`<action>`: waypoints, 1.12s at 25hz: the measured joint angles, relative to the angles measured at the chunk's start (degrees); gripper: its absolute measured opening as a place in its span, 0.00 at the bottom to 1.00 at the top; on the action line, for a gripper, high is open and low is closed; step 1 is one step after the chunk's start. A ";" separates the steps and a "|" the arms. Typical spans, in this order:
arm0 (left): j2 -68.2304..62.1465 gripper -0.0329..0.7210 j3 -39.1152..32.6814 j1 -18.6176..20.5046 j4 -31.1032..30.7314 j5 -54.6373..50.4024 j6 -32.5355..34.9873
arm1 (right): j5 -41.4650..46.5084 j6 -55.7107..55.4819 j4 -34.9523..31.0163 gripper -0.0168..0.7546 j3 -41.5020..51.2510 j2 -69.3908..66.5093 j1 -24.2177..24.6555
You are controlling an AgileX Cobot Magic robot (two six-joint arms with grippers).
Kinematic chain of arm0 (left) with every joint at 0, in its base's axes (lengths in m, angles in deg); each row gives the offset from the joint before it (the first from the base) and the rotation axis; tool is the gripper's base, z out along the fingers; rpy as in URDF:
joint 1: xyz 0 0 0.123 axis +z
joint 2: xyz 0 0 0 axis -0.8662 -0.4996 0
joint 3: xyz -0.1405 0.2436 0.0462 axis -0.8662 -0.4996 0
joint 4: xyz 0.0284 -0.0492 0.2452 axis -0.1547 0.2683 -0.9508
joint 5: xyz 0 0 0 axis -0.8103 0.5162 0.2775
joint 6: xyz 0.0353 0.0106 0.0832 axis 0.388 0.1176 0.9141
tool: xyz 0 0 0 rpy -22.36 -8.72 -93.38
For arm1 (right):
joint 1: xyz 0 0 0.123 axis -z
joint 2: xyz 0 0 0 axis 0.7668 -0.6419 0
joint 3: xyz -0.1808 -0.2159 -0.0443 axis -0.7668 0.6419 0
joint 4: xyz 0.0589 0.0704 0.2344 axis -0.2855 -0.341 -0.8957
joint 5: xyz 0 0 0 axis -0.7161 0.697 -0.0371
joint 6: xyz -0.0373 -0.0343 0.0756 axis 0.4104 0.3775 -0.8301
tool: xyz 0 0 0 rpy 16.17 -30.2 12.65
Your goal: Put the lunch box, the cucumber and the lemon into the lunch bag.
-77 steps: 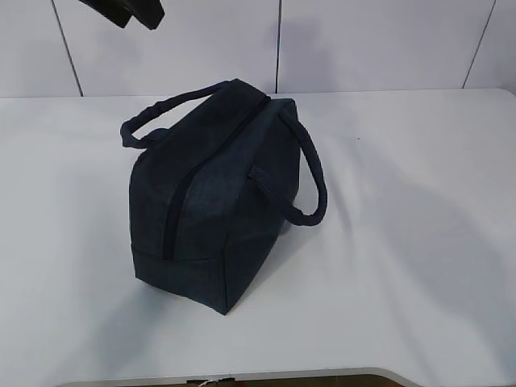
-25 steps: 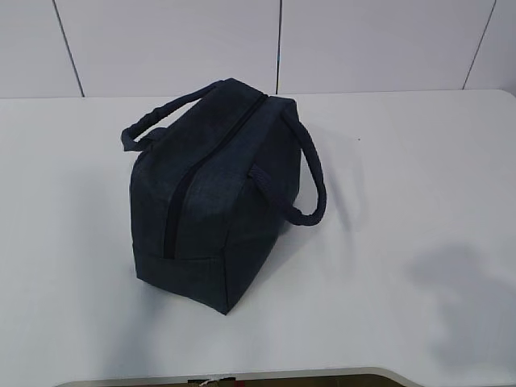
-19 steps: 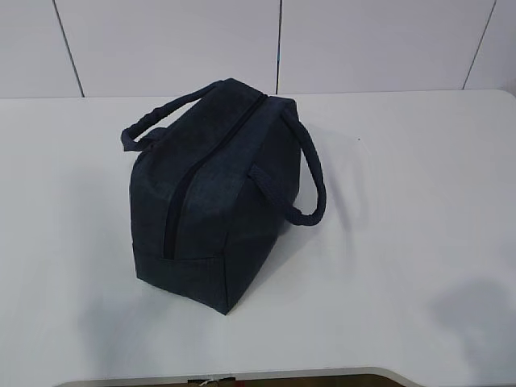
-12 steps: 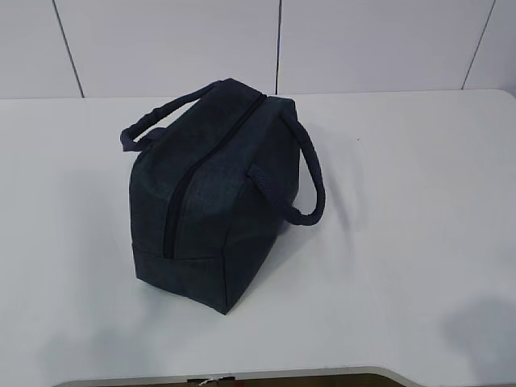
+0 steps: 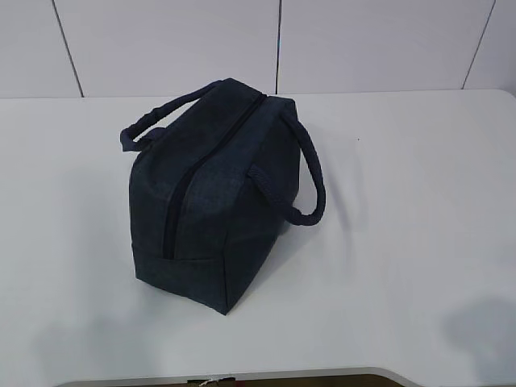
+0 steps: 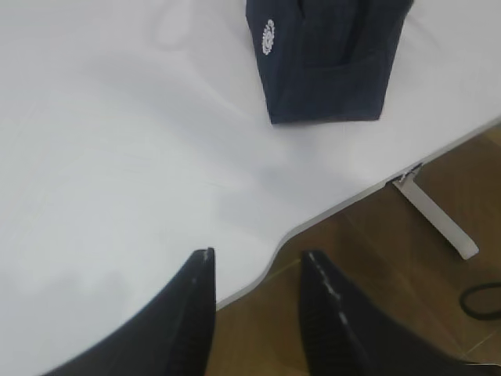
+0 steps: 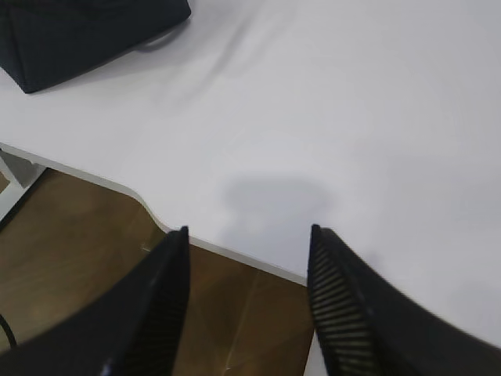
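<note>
From the outside camera, the lunch bag (image 5: 218, 193) sits alone on the white table (image 5: 403, 201). Its zipper (image 5: 181, 189) runs along the top and looks closed. One handle (image 5: 310, 181) hangs down on the right side, and the other handle (image 5: 149, 127) sticks out at the back left. No arm shows here. The lunch box, the cucumber and the lemon are not in sight in any view, so they may well be inside the bag, but the pictures cannot say.

In the left wrist camera, the left gripper (image 6: 257, 266) hangs over the near edge of the table with nothing between its jaws. The gap is fairly narrow. The bag (image 6: 329, 59) is well apart from it, up at the top, with a small white logo (image 6: 268, 36) on its end.

In the right wrist camera, the right gripper (image 7: 249, 239) is also by the table edge, empty, with a wider gap. Only a corner of the bag (image 7: 78, 31) shows.

The job looks about finished. To end it well, both arms should keep away from the bag and not bump it or catch a handle.
</note>
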 joint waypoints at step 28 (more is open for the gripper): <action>0.00 0.36 -0.09 17.83 -0.30 0.13 -0.58 | -0.55 -0.26 1.43 0.54 0.00 0.00 16.25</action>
